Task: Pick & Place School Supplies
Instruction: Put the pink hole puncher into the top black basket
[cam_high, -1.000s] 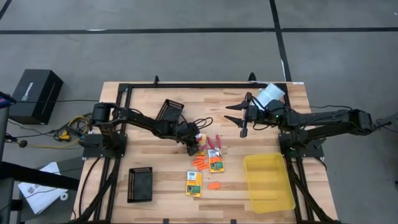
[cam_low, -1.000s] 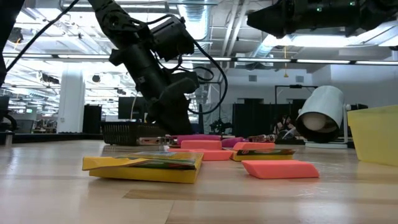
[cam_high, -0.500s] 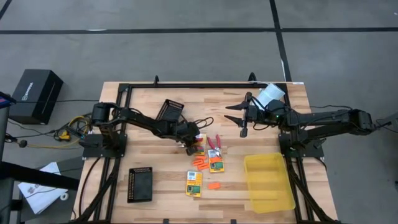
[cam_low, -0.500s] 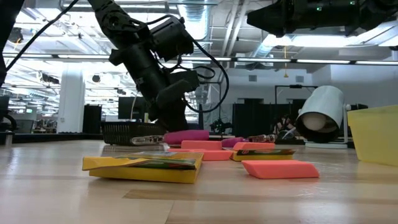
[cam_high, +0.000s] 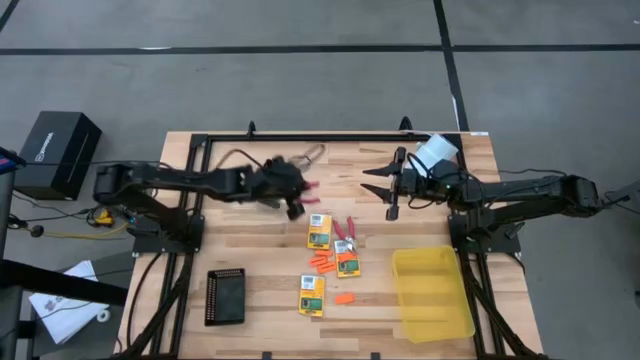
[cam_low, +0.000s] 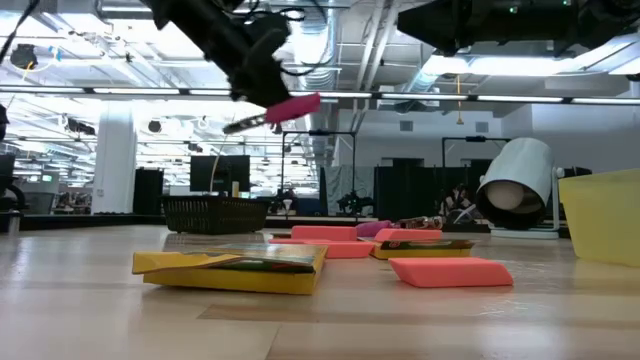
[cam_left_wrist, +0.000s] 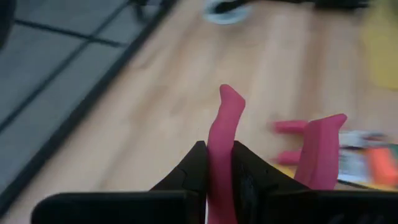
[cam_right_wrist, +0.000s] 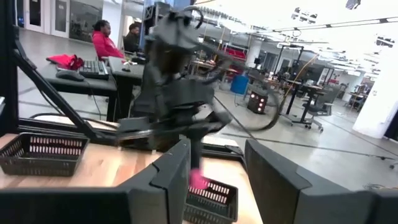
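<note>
Bin (cam_high: 432, 293) and tray (cam_high: 225, 296) hold nothing visible.

Clamped between dark fingers (cam_left_wrist: 193, 171): a pink pliers handle (cam_left_wrist: 222, 149), raised over the wooden counter (cam_left_wrist: 155, 106); more pink handles (cam_left_wrist: 318, 146) blurred beyond.

1. The high view looks straight down from far above, taking in the whole worktop (cam_high: 250, 250) and grey floor around it.
2. The low view sits at worktop height, very near a yellow crayon box (cam_low: 235, 267), facing level into the room.
3. The left wrist view looks down past its own fingers (cam_left_wrist: 193, 177), close to the pink pliers (cam_left_wrist: 224, 155).
4. The right wrist view faces level across the worktop toward the left arm (cam_right_wrist: 171, 93).
5. High and low views share the crayon box and the yellow bin (cam_high: 432, 290).
</note>
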